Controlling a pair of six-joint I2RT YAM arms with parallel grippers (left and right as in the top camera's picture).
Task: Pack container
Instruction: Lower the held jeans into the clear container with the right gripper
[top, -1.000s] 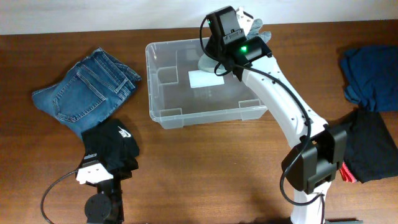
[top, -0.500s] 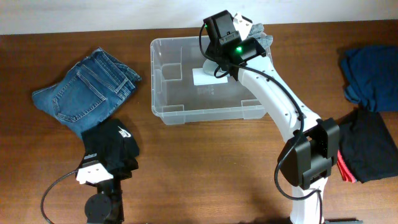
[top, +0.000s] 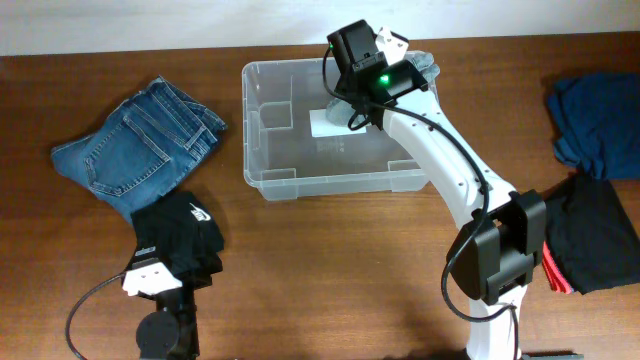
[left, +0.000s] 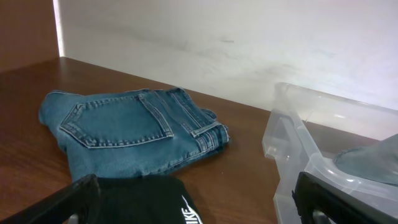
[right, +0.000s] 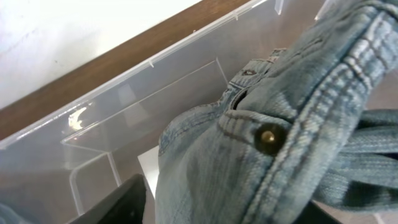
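One container (top: 330, 183): clear rigid tub, rectangular, rounded corners, thick rim, white label (top: 322, 124) on floor; mid-counter (top: 330, 280), near back wall. One pale denim piece (right: 249, 155), metal rivet, at its far right corner, mostly hiding right fingers (right: 115, 208): spread or pinching, cannot tell. Left fingers (left: 68, 202) spread wide above one black garment (top: 185, 235), white logo. One folded blue jeans (top: 135, 145) left of tub. Far right: one navy cloth (top: 595, 125), one black cloth (top: 600, 240), both cut off.

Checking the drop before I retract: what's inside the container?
Pale denim garment at the container's far right corner, white label on the floor. The right arm hides how much garment lies inside.
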